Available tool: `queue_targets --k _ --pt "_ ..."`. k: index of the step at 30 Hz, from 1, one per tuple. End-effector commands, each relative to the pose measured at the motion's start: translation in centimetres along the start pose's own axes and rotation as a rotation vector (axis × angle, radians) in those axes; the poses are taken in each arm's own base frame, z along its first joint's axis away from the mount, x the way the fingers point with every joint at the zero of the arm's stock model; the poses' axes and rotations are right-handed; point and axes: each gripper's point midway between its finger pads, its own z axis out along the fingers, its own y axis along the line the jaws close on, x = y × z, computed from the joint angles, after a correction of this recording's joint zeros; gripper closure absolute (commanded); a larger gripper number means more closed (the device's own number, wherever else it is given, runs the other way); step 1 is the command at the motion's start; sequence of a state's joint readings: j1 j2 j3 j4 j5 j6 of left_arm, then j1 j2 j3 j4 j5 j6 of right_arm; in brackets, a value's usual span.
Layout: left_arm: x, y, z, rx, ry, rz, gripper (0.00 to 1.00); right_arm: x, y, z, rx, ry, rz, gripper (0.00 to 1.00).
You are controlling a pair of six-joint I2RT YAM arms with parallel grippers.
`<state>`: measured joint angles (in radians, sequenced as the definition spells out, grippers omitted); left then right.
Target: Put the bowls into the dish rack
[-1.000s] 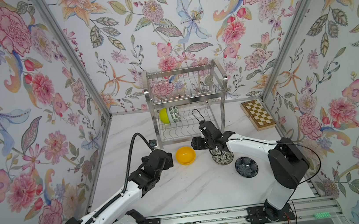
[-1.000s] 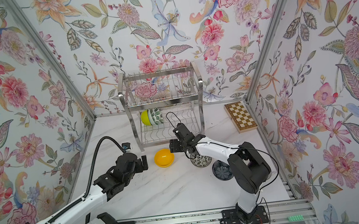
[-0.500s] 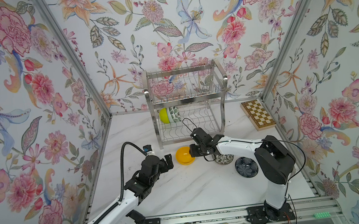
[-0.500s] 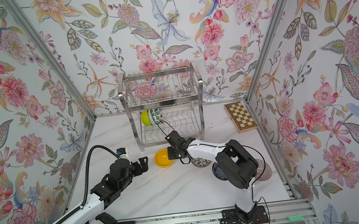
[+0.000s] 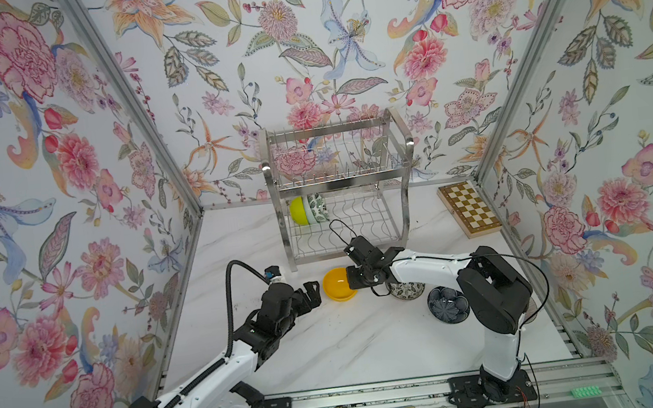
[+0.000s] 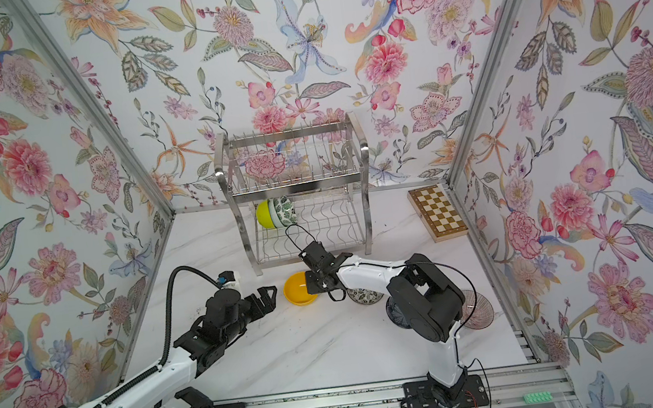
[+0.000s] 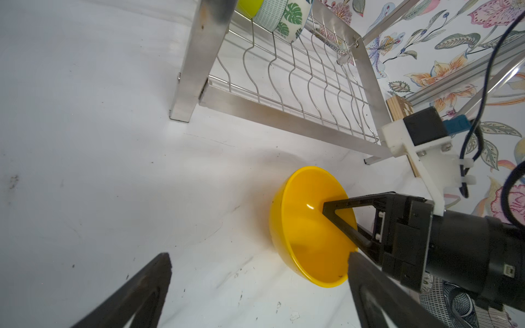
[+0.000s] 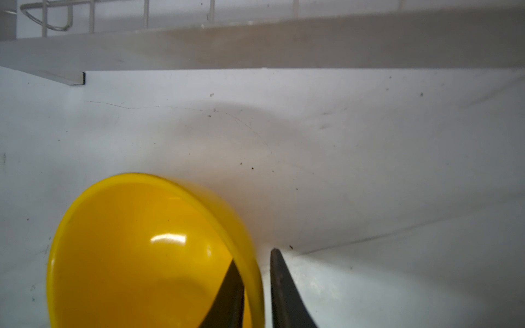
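White marble counter (image 5: 354, 348), flowered walls (image 5: 60, 160) on three sides. The rack (image 5: 339, 181) stands at the back, in the middle, with two wire tiers. The left arm (image 5: 210, 377) reaches in from the front left. The right arm (image 5: 428, 268) lies low across the counter from the front right, its forearm over the floral bowl (image 5: 407, 289), which we see only in part. A chessboard (image 5: 468, 208) lies flat to the right of the rack, near the wall, well apart from both hands.

Bowls as we count them: three stand on edge, packed together, at the left end of the lower tier: lime bowl (image 5: 297, 211), aqua bowl (image 7: 270, 14), leaf bowl (image 5: 318, 208). The navy bowl (image 5: 448, 304) sits upright on the counter just beside the floral bowl, by the right arm's black elbow joint. The pink bowl (image 6: 477, 309) shows in a top view, half hidden behind that arm.

In the way: the rack's front rail (image 5: 347, 255) runs just behind the orange bowl (image 5: 336, 285), between it and the lower tier.

The orange bowl sits on the counter in front of the rack, a little left of its middle, between the two hands. The right hand (image 8: 253, 255) is narrow, pinched on the bowl's right-side wall, one finger (image 7: 355, 203) inside and the other outside. The left hand (image 5: 316, 294) stands wide, gripping nothing, just beside the bowl's left side. In the left wrist view one of its fingers (image 7: 369, 284) overlaps the bowl's near rim; we cannot tell whether it touches.
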<state>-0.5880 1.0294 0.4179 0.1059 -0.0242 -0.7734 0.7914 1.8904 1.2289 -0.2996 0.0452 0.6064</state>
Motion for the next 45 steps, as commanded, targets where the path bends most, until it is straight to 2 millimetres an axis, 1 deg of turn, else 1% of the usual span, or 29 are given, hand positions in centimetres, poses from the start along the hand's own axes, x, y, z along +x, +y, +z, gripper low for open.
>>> queue_targets --k 1,5,13,17,20,24,27,33,35,37,41,45 --pt "-0.6 -1.1 0.4 0.023 0.015 -0.039 0.01 -0.8 -0.3 -1.3 -0.001 -0.047 0.007 0.88" --pt "-1.5 -2.7 0.4 0.069 0.018 -0.029 0.01 -2.8 -0.2 -3.2 -0.017 -0.133 0.013 0.94" --pt "-3.8 -7.0 0.0 0.254 -0.046 -0.065 0.01 -7.1 0.0 -8.0 -0.08 -0.334 0.04 0.98" --pt "-4.4 -8.2 0.5 0.271 -0.031 -0.049 0.01 -9.1 -0.4 -10.3 -0.08 -0.444 0.061 1.0" --pt "-4.9 -9.0 0.6 0.281 -0.035 -0.03 0.01 -10.3 -0.7 -11.5 -0.05 -0.508 0.066 1.0" --pt "-5.5 -10.2 0.9 0.29 -0.045 -0.008 0.01 -11.3 -0.9 -12.2 -0.025 -0.557 0.062 1.0" --pt "-5.8 -10.6 1.2 0.282 -0.055 0.001 0.01 -11.8 -0.8 -12.5 -0.024 -0.573 0.06 1.0" --pt "-5.8 -11.9 1.8 0.282 -0.068 0.016 0.05 -12.3 0.1 -13.5 -0.011 -0.61 0.032 1.0" --pt "-5.8 -12.1 2.1 0.259 -0.073 0.028 0.09 -12.3 0.4 -13.7 0.0 -0.621 0.022 1.0" --pt "-5.7 -11.7 2.5 0.217 -0.076 0.028 0.13 -12.3 0.8 -14.0 0.0 -0.632 0.019 1.0" --pt "-5.7 -11.1 3.3 0.177 -0.084 0.008 0.24 -12.2 1.4 -14.7 -0.006 -0.663 0.018 1.0" --pt "-6.0 -11.4 3.7 0.173 -0.088 0.004 0.44 -11.8 1.9 -15.1 -0.011 -0.691 0.016 1.0"
